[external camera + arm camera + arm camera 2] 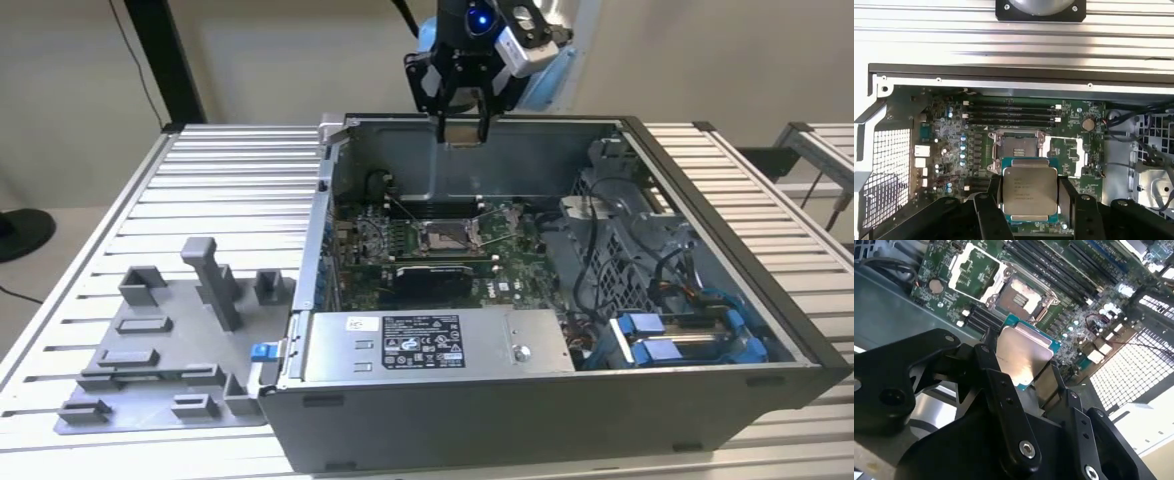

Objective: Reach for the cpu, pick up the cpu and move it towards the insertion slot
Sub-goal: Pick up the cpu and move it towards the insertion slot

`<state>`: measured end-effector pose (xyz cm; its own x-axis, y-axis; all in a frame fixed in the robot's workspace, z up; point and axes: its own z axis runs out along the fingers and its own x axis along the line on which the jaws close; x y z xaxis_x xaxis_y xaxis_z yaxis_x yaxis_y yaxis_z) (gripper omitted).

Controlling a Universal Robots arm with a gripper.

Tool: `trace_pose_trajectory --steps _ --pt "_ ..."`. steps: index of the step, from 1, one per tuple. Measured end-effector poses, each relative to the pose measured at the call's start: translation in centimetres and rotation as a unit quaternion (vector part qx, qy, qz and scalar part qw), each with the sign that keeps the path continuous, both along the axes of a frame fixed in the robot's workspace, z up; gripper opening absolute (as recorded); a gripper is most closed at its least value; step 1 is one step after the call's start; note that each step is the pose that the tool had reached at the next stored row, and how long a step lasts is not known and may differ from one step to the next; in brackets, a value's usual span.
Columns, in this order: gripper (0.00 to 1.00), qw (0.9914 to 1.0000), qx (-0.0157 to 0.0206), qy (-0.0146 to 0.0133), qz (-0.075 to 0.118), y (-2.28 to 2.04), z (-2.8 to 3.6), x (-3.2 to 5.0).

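Observation:
My gripper (463, 128) hangs above the open computer case, shut on the cpu (463, 133). In both wrist views the cpu (1030, 194) (1021, 356) is a flat square chip with a silvery face and a teal edge, clamped by its sides between the black fingers (988, 212) (999, 390). The insertion slot (442, 235) is a square socket with a shiny metal frame on the green board, below the gripper. In the first wrist view the slot (1017, 147) lies just beyond the chip's far edge; in the second wrist view the slot (1020, 299) does too.
The grey case (561, 400) has high walls, a power supply (434, 345) at the front and cable bundles with blue drive clips (667, 335) on the exterior view's right. A grey fixture plate with blocks (174, 350) lies on the slatted table at the exterior view's left.

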<state>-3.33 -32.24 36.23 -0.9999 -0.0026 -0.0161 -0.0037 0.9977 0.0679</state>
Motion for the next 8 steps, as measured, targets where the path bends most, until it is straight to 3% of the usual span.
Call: trace_pose_trajectory --steps 8 --pt "0.0 1.0 0.0 0.0 0.0 0.0 0.0 0.0"
